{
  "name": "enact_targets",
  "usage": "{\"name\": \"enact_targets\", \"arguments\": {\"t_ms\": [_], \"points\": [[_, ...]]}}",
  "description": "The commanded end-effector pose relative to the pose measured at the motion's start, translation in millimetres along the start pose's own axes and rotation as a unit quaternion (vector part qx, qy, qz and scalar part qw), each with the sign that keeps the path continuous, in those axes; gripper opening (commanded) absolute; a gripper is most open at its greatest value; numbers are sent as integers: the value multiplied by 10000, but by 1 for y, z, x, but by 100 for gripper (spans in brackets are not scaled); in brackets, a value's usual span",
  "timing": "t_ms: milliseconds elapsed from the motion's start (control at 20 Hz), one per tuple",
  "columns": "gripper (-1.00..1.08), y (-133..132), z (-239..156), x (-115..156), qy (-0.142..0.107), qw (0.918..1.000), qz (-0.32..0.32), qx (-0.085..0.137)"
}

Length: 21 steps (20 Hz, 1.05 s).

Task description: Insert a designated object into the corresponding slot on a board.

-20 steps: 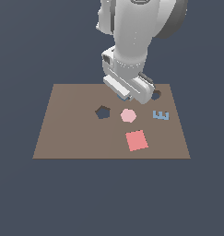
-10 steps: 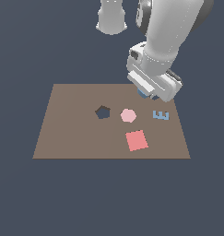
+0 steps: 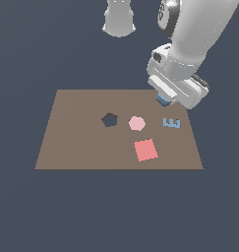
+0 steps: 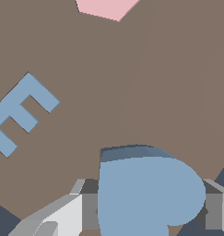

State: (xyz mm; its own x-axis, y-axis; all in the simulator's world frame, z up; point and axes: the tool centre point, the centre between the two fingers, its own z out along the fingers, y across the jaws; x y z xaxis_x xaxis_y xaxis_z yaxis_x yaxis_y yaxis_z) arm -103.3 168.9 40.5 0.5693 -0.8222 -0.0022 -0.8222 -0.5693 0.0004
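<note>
Insertion is what remains for us: our gripper has its fingers closed on the blue heart block, held above the board near its far edge, just beyond the light-blue letter E. We cannot see a heart-shaped slot in either view; the only cutout showing is the dark pentagon hole, on the far side of the pink hexagon from the E. Every piece looks flat-topped, matte and hard-edged, the brown board smooth, the red square lying toward the near edge
</note>
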Motion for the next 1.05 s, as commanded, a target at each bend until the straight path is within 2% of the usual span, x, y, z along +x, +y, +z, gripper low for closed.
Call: {"name": "enact_targets", "arguments": {"t_ms": [0, 500, 550, 1000], "points": [[-100, -2, 0, -2, 1, 10000, 26, 1], [-100, -2, 10, -2, 3, 10000, 29, 1], [100, -2, 10, -2, 3, 10000, 29, 1], [100, -2, 10, -2, 3, 10000, 29, 1]]}}
